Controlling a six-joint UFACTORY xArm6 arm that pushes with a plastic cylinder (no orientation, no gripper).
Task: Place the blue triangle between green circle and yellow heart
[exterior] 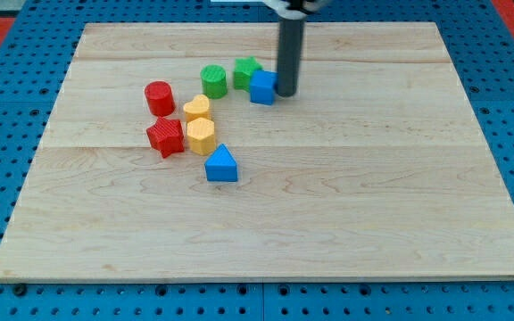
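Observation:
The blue triangle lies on the wooden board, below the yellow blocks. The green circle stands near the view's top centre. The yellow heart lies just below and left of it. My tip rests on the board at the right side of a blue cube, touching or nearly touching it. The tip is well up and to the right of the blue triangle.
A green star sits between the green circle and the blue cube. A yellow hexagon lies under the heart. A red cylinder and a red star lie on the left. The board's edge borders a blue pegboard.

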